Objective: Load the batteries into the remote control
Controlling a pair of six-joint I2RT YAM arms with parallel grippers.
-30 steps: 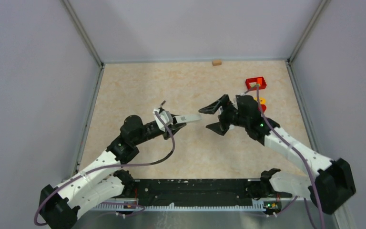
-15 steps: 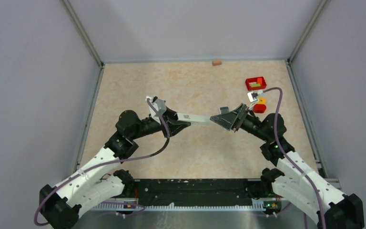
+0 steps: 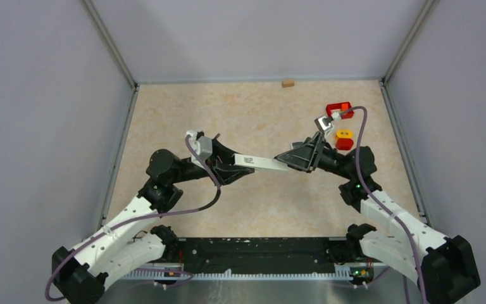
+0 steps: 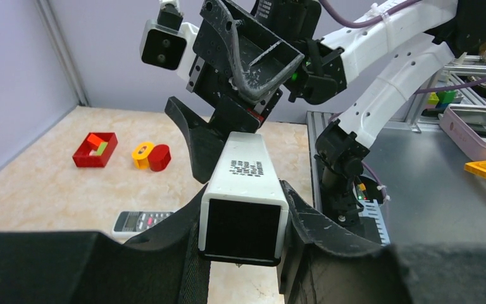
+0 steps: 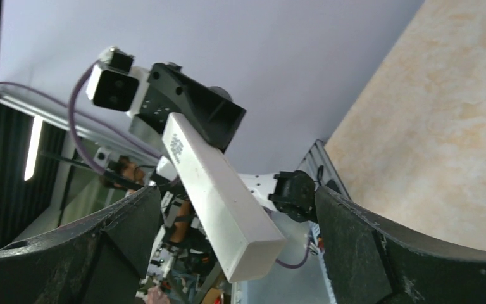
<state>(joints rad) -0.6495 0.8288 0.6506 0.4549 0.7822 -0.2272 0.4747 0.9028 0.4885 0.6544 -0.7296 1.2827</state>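
- On the table (image 3: 183, 120), under the place where the two arms meet, lies the remote control (image 4: 142, 220): flat, buttons up, its long axis running across the left wrist view, down and to the left of what the left arm holds up.
- From above, the remote control is hidden under the arms, so I cannot tell which arm is nearer; both are raised well clear of it.
- I cannot pick out the batteries in any view. A red tray (image 3: 338, 109) near the far right corner holds small coloured bits, too small to name.
- The left gripper (image 3: 231, 167) is partly closed, clamped on the sides of a long white bar (image 3: 262, 163) with a small printed label, holding it in the air.
- The bar's long axis points from the left gripper straight at the right gripper (image 3: 289, 159).
- The right gripper is spread wide and holds nothing. The bar's free end sits between its fingers, and in the right wrist view there is a gap on each side.
- As I judge it, the next move turns on that line-up: the right fingers need only close on the bar's end.
- Beside the tray lie a yellow ring (image 3: 343, 133) and a red block (image 3: 343, 144), touching each other.
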